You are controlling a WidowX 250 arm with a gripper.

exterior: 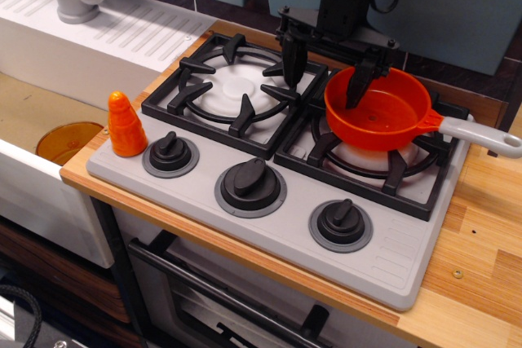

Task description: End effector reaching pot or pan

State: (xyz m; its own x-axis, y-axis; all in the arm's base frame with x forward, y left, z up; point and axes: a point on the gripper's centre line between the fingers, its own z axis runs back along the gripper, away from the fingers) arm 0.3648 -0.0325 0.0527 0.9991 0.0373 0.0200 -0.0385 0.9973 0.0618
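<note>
A wooden desk carries a grey toy stove with black grates. An orange frying pan sits on the right burner, its grey handle pointing right. The black gripper hangs above the pan's left rim, fingers spread wide and empty, one inside the pan, one outside.
</note>
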